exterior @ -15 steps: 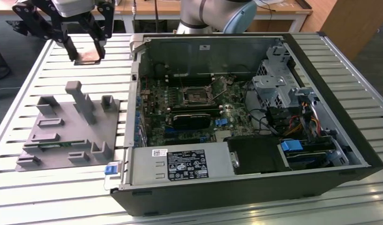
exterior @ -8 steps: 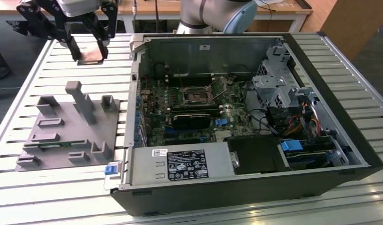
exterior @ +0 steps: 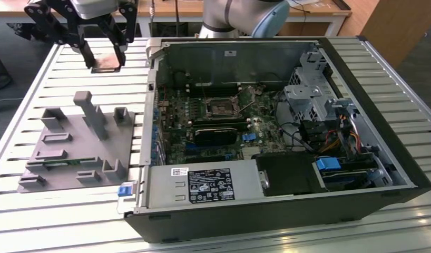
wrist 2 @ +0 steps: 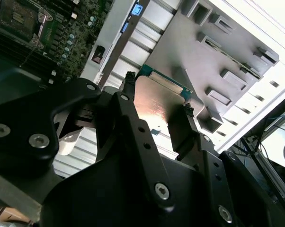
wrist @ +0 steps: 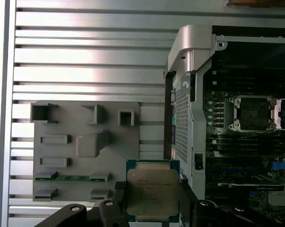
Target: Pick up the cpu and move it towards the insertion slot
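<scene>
In the exterior view, I had the gripper (exterior: pixel 105 63) raised above the slatted table (exterior: pixel 54 221), near that view's upper left corner. Its two dark fingers (exterior: pixel 87 55) were closed on the cpu (exterior: pixel 106 67), which sat flat between them, clear of the table.

In the first wrist view the cpu (wrist: pixel 152 193) showed its pale silver top with a green border, one finger against each of two opposite edges. In the second wrist view the same chip (wrist 2: pixel 156 101) lay clamped between the fingertips (wrist 2: pixel 129 79), metal face catching the light.

Below the gripper, toward the exterior view's left, stood the grey block (exterior: pixel 78 147) with its recesses. A green strip (wrist: pixel 71 178) lay in one of them. I judged the block no longer held the cpu.

To the exterior view's right of the block was the open case (exterior: pixel 286 132), lying on its side. The slot (exterior: pixel 223 108) sat on the board inside, a dark square in a thin silver frame, also seen in the first wrist view (wrist: pixel 253 113).

The governing relation: the slot lay to the exterior view's right of the gripper and lower, beyond the near case wall (exterior: pixel 150 105). The cpu was well apart from the slot, with that wall between them. I judged the pick complete and the transfer barely started.
</scene>
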`<state>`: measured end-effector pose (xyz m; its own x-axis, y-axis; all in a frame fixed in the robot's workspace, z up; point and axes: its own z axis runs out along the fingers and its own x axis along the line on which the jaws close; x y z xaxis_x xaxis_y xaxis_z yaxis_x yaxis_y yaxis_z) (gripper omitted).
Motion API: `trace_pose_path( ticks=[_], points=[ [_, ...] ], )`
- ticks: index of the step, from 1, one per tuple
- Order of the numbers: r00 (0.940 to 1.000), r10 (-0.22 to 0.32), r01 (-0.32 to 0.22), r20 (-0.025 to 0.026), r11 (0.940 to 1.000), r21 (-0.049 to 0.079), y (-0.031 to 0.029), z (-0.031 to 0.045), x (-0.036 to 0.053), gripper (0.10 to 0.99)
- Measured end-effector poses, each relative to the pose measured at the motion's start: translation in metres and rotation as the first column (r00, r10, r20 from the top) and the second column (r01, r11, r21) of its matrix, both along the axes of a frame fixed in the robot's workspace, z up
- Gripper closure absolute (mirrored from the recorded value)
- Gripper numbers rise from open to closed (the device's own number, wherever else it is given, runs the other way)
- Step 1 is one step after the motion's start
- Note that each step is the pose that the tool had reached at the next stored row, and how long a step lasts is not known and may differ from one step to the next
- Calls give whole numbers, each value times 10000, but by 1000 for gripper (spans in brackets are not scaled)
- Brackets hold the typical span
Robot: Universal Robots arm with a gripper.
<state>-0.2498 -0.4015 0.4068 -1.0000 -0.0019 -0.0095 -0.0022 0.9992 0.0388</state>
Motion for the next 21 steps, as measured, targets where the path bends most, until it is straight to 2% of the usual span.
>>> trace_pose_path(
  ticks=[21],
  points=[
    [10000, 0, 0, 0, 10000, 0, 1, 0, 162, 557]
  ],
)
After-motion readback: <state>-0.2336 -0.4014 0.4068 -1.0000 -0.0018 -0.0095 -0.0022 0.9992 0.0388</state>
